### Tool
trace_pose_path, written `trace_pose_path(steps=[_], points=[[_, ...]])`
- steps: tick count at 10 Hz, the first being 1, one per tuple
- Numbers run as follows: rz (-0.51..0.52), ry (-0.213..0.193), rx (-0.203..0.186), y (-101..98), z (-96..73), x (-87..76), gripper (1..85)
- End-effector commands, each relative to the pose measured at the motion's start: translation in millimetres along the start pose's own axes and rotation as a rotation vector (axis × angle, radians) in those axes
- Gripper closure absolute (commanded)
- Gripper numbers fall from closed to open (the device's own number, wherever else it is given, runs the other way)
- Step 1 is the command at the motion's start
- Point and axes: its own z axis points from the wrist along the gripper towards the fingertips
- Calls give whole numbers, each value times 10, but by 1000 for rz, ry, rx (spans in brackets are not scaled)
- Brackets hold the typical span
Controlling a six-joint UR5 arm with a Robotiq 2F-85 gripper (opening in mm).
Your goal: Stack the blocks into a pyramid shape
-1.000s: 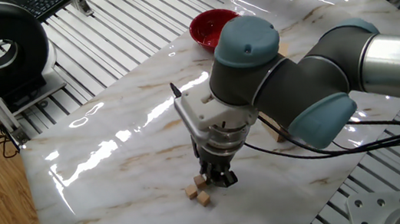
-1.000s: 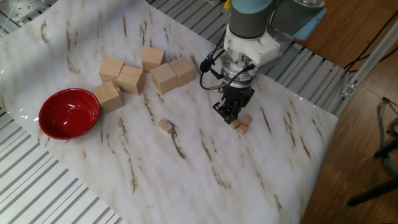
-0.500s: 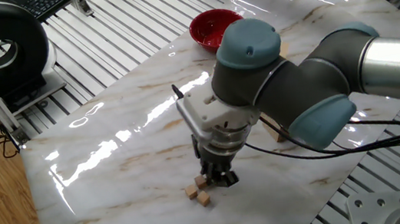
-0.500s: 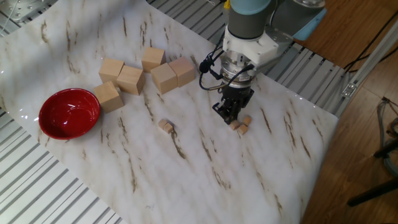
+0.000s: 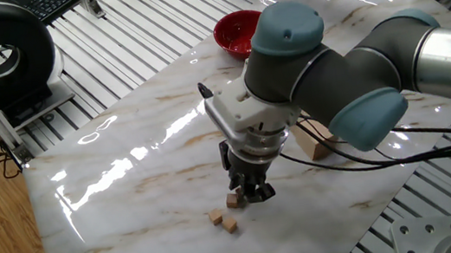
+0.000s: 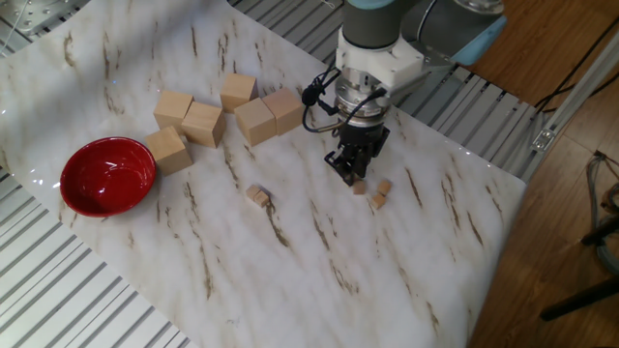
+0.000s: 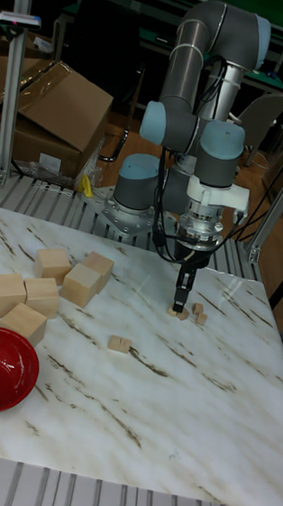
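Marble table (image 6: 319,290) carries the gripper (image 5: 248,195), jaws empty just above one cube (image 5: 233,200) resting beside two cubes (image 5: 223,221), the fourth cube (image 6: 256,195) well apart.

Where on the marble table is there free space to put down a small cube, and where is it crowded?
Bare marble lies between the red bowl, the lone tiny cube and the table's near edge. It is crowded around the gripper, where tiny cubes lie close together, and at the cluster of large wooden blocks.
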Motion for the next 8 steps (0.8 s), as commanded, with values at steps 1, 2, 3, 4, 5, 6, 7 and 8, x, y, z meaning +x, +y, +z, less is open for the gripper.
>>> trace_pose_path(steps=[1, 2, 3, 4, 5, 6, 7, 8], points=[[0, -17, -3, -16, -24, -21, 537], [-14, -13, -2, -20, -18, -6, 537], [-39, -7, 2, -36, -2, 10, 533], [-60, -3, 8, -57, 18, 24, 510], [-80, 0, 16, -87, 40, 34, 483], [-90, 10, 14, -89, 55, 60, 473], [-97, 24, 11, -83, 62, 97, 470], [-99, 30, 12, -83, 73, 108, 470]])
